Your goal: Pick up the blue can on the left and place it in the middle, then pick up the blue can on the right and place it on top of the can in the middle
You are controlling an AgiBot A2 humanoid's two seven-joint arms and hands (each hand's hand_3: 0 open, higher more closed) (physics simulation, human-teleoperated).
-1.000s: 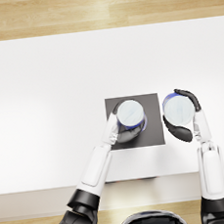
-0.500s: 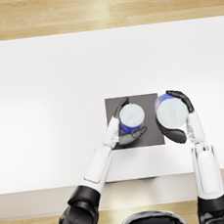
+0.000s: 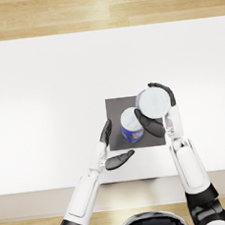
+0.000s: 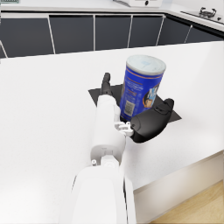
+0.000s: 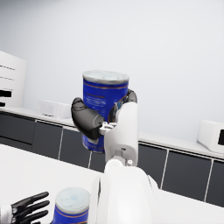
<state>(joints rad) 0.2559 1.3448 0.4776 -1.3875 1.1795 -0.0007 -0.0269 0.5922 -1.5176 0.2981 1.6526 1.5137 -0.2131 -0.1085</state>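
One blue can with a pale lid stands upright on the dark mat in the middle of the table. My left hand lies just short of it on its near left, fingers spread, not touching it. In the left wrist view this can rises beyond the spread left hand. My right hand grips the second blue can from the side and holds it in the air, above the mat's right part and next to the standing can. The right wrist view shows the held can high over the standing can.
The white table runs wide to both sides of the mat; its front edge lies close under my forearms. Dark cabinets stand beyond the table's far side. A wooden floor strip shows behind.
My left hand has let go of the middle can and drawn back towards me. My right hand has carried its can up and to the left, closer to the standing can.
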